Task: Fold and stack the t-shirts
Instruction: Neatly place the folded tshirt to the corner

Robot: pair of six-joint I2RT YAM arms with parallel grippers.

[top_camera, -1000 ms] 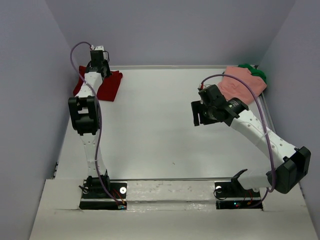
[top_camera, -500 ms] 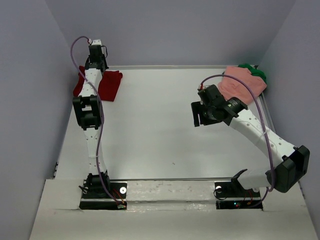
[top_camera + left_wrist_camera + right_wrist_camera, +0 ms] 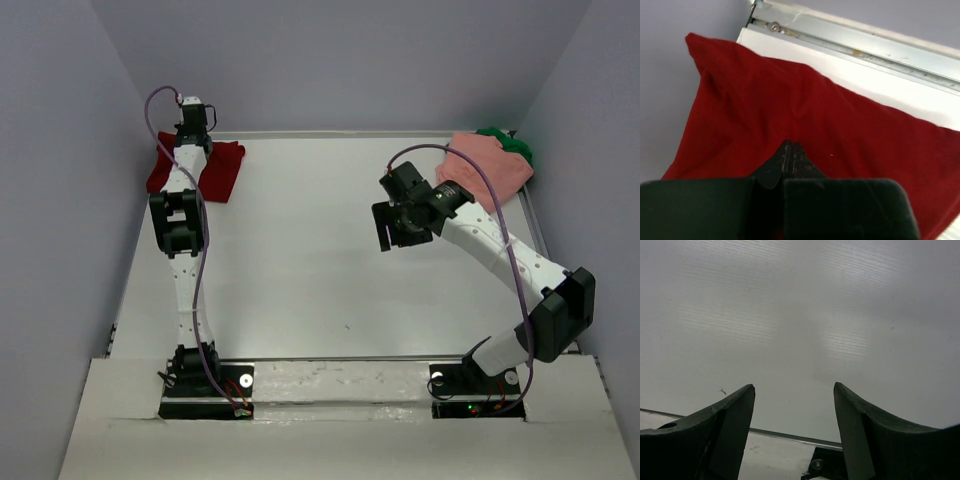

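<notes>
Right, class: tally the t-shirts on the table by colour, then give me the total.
Red shirt: 1
Pink shirt: 1
Green shirt: 1
Total: 3

The left arm (image 3: 182,262) stands stretched nearly straight up the left side of the frame, wrist at the upper left, and the left gripper (image 3: 790,150) is pinched tight, its tips meeting just above the dark red t-shirt (image 3: 765,105). The right arm (image 3: 500,255) rises from the lower right, elbow bent by the right edge, forearm reaching toward the middle. The right gripper (image 3: 794,390) there has its jaws spread wide, holding nothing.
</notes>
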